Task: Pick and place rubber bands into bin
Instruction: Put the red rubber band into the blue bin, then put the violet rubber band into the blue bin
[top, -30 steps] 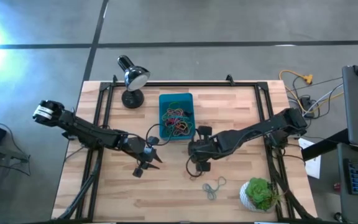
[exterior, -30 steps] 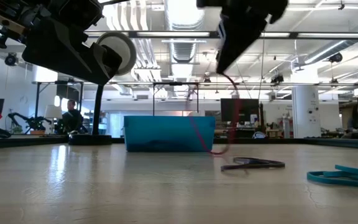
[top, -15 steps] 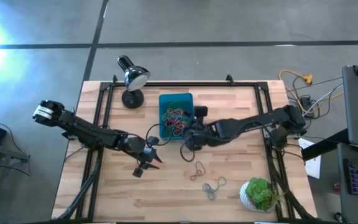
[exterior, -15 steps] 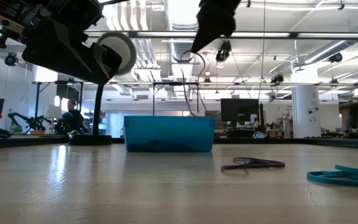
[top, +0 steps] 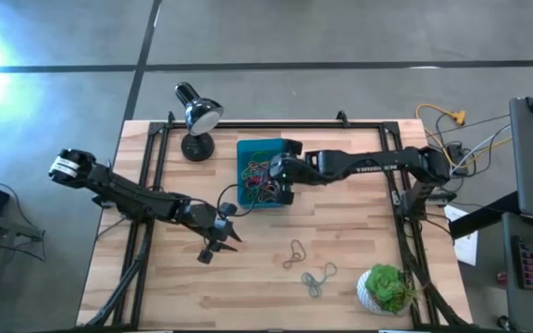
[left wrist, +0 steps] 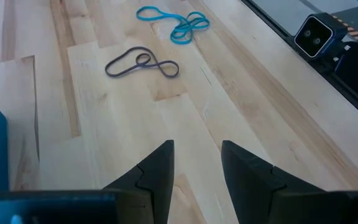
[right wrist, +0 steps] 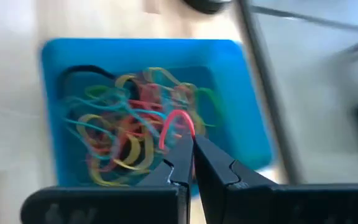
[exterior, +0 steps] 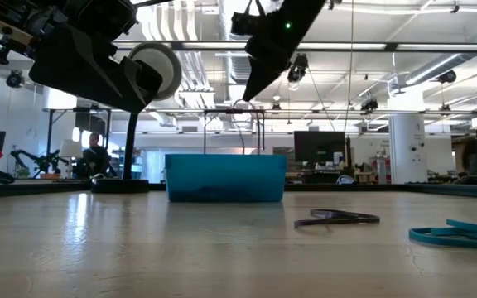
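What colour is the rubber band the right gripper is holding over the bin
Red. The rubber band pinched in the right gripper shows best in the right wrist view, above the bin.

The right gripper (top: 278, 175) is hanging over the bin (top: 247, 148), blocking it. Bare table (top: 359, 222) is lying open at lower centre.

A: What sits at the worktop's (top: 340, 268) far edge?
B: A black desk lamp (top: 195, 120), its round base on the wood, head tilted.
A: And the near right corner?
B: A bushy green plant in a white pot (top: 387, 289). Yellow cables (top: 444, 118) lie beyond the right side.
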